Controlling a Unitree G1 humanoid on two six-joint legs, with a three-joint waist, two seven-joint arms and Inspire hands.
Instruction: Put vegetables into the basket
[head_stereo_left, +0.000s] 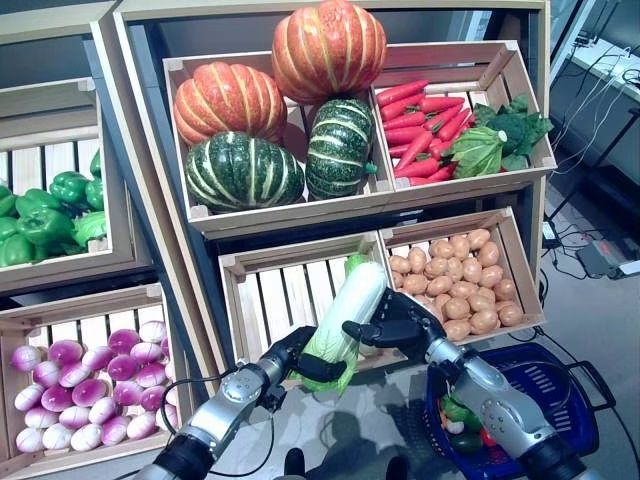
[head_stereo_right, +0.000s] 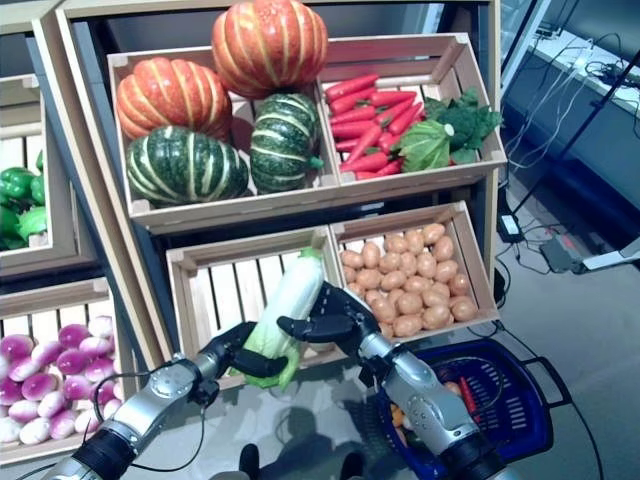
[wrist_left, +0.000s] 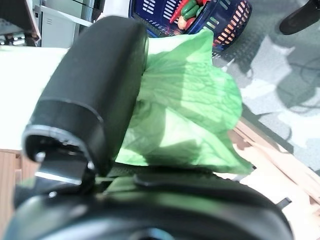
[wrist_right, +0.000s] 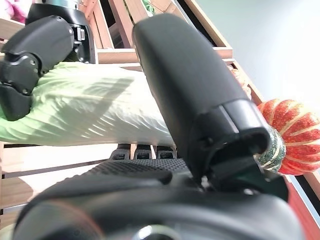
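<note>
Cabbage (head_stereo_left: 345, 322) held in front of the nearly empty crate (head_stereo_left: 290, 295), clear of its slats. Left hand (head_stereo_left: 297, 357) curled round the leafy end; right hand (head_stereo_left: 392, 327) open beside the pale stalk end, probably to steady a long, floppy load before the transfer. Basket (head_stereo_left: 565, 405) on the floor at right, part hidden by the right arm; contents hard to make out.

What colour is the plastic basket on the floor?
Dark blue; the slotted plastic floor basket, already holding some vegetables, shows best in the right eye view.
</note>
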